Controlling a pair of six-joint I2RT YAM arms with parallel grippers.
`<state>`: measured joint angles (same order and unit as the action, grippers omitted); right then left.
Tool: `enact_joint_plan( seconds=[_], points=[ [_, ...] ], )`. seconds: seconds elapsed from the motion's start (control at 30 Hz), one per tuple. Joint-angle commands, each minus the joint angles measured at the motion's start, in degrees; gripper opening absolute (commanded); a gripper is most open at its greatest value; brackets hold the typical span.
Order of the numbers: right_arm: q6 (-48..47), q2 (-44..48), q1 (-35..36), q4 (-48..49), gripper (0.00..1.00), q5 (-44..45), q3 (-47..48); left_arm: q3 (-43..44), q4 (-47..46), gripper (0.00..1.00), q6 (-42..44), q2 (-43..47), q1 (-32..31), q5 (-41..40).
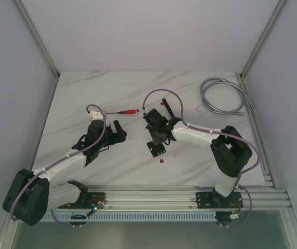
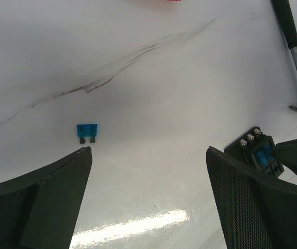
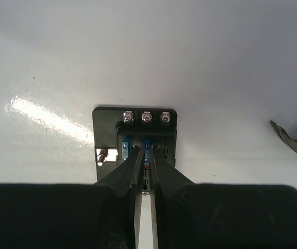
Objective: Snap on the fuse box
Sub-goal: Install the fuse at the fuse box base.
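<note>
The fuse box (image 3: 134, 136) lies flat on the table (image 3: 216, 62), directly under the tips of the right hand (image 3: 143, 155). That hand's fingers (image 3: 130, 168) are drawn almost together, with only a thin slit between them, and their tips rest on the row of slots just behind the three screw terminals. Whether anything is pinched in the slit I cannot tell. Blue fuses sit in slots to the left of the tips and between them.

The left hand (image 2: 148, 150) is spread wide and holds nothing. The fuse box stands just beyond its right finger, and a loose blue fuse (image 2: 86, 132) lies on the table just ahead of its left finger.

The box looks like stiff moulded plastic, and I judge it light enough to skate on this glossy table if pushed from one side. The outer side walls of its base plate seem the safest place to hold it, clear of the fuses and terminals. Any snap-fit press should go straight down, since a tilted push could tip it or bend a fuse leg.
</note>
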<state>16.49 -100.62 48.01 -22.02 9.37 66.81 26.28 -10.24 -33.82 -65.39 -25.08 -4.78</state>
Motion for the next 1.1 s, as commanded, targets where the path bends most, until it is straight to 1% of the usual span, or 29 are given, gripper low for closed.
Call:
enact_joint_plan(
  seconds=[0.0, 0.07, 0.3, 0.6, 0.77, 0.93, 1.0, 1.07],
  points=[
    [0.47, -1.52, 0.16, -0.47, 0.13, -0.98, 1.22, -0.44, 0.32, 1.00, 0.18, 0.60, 0.47, -0.41],
    [0.53, -2.07, 0.16, -1.24, 0.12, -1.07, 1.33, -0.41, 0.32, 1.00, 0.22, 0.58, 0.47, -0.41],
    [1.08, -4.32, 0.15, -4.62, 0.00, -1.16, 1.00, -0.46, 0.27, 1.00, 0.25, 0.52, 0.47, -0.42],
    [1.88, -8.41, 0.09, -7.86, 0.00, -2.40, -1.13, -0.53, 0.44, 1.00, 0.28, 0.65, 0.49, -0.76],
    [2.88, -11.64, -1.07, -9.37, 0.00, -1.28, -2.87, -0.62, 0.72, 1.00, 0.25, 0.61, 0.60, -1.44],
    [3.15, -14.81, -1.25, -11.24, 0.00, 1.09, -2.04, -0.54, 1.01, 1.00, 0.21, 0.43, 0.61, -2.02],
    [2.99, -13.91, -1.21, -10.71, 0.00, 1.11, -1.50, -0.49, 1.25, 1.00, 0.12, 0.15, 0.62, -2.32],
    [2.41, -10.87, -0.81, -8.80, 0.00, 0.20, -0.95, -0.29, 1.60, 1.00, 0.00, -0.08, 0.62, -2.62]
  ],
)
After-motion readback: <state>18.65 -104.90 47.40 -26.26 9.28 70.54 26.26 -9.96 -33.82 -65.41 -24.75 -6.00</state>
